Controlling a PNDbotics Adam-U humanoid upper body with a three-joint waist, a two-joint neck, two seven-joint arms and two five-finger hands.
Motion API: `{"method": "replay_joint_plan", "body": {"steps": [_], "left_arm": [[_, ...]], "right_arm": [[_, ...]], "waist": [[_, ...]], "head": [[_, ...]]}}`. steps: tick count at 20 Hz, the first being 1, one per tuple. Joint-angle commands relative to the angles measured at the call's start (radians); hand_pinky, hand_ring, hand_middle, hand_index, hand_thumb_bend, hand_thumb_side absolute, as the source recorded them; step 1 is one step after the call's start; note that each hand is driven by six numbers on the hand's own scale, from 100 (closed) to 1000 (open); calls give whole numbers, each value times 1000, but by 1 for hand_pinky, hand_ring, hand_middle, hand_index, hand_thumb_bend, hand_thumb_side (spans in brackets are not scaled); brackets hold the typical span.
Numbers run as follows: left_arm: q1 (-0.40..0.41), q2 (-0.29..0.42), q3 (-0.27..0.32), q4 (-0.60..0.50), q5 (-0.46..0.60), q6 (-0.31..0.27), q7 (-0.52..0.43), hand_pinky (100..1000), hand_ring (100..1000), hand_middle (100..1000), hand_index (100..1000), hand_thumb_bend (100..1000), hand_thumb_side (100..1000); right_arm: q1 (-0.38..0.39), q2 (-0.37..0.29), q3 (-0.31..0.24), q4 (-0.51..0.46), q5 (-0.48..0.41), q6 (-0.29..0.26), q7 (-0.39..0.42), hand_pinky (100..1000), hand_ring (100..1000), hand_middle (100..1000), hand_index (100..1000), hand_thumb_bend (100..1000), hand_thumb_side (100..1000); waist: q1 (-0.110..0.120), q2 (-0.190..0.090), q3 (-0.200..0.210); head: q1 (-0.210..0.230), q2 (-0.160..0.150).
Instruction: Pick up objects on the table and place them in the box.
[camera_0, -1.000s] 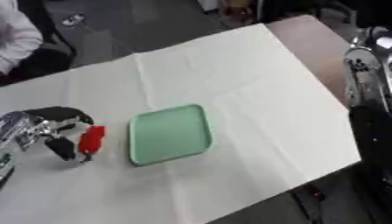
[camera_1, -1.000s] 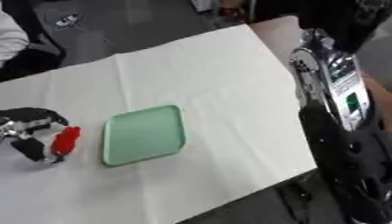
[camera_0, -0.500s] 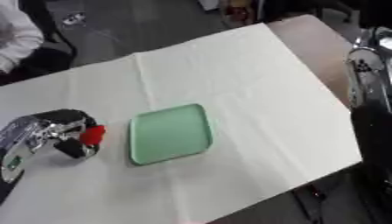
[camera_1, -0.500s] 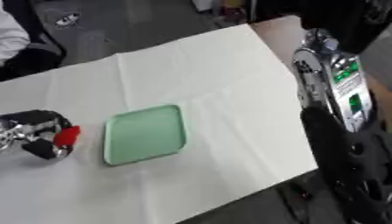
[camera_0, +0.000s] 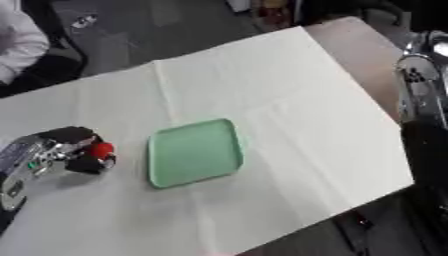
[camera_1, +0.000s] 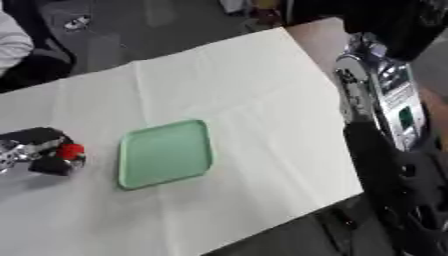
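No legible txt or labels; maybe blur.

1. This looks like a robotics lab or test room, not a home: the worktop (camera_0: 350, 45) is a plain brown surface spread with a creased white cloth (camera_0: 262, 100) as a bare test area.
2. Around it lies grey floor (camera_0: 131, 30), with a small dark thing I cannot make out lying on it at the far left.
3. The robot's right arm (camera_1: 385, 105), silver and black with a green panel, stands at the worktop's right edge.
4. A person in a white sleeve (camera_0: 17, 40) sits at the far left corner.
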Motion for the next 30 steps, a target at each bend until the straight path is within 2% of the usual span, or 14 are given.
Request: {"method": "replay_joint_plan", "body": {"steps": [1,4,8,12,16,18,19,20,24,26,30], "left_arm": [[-12,41,-1,-33,-2,-3,12,100,100,146,425,100,728],[-13,51,-7,-61,-21,-14,41,100,100,100,388,100,710],[-21,61,-11,-106,-63,-14,77,100,100,100,364,100,691],[-31,70,-1,-159,-141,17,119,100,100,100,342,100,675],[-45,84,1,-215,-151,40,153,100,100,100,334,100,672],[-54,88,0,-253,-136,45,167,100,100,100,335,100,672],[-58,88,-2,-275,-121,46,176,100,100,100,336,100,719],[-61,88,-7,-293,-104,48,183,100,100,100,336,100,673],[-78,55,-45,-351,-27,29,212,100,100,100,339,100,675],[-87,33,-64,-357,-5,17,216,100,100,100,340,100,698],[-93,2,-83,-335,17,0,227,100,100,100,342,100,677]], "right_arm": [[-18,-9,-6,-10,-3,-3,-1,520,505,451,464,199,377],[-17,-10,-6,-10,-3,-3,0,520,505,451,463,199,376],[-15,-11,-7,-10,-3,-3,0,520,505,451,464,199,376],[-14,-11,-8,-10,-3,-4,-2,520,506,451,463,198,378],[-14,-12,-8,-10,-2,-4,-5,520,506,451,463,198,378],[-13,-12,-9,-10,-1,-4,-9,520,507,451,462,197,378],[-13,-12,-8,-10,-1,-3,-11,520,506,451,461,197,378],[-12,-13,-8,-10,0,-3,-12,520,506,451,461,197,378],[-14,-10,-7,-10,1,-2,-14,520,506,451,461,197,378],[-15,-9,-6,-10,1,-1,-13,520,506,451,461,192,379],[-18,-5,-6,-10,0,1,-15,520,507,451,461,196,379]], "waist": [[-4,-11,2],[-4,-12,3],[-4,-13,4],[-4,-14,5],[-2,-15,6],[-2,-15,7],[-2,-16,7],[-2,-16,7],[-3,-16,5],[-3,-16,3],[-3,-14,-1]], "head": [[-1,-3],[-1,-3],[-3,-2],[-7,-3],[-10,-1],[-11,0],[-11,1],[-11,1],[-7,2],[-4,2],[-3,1]]}}
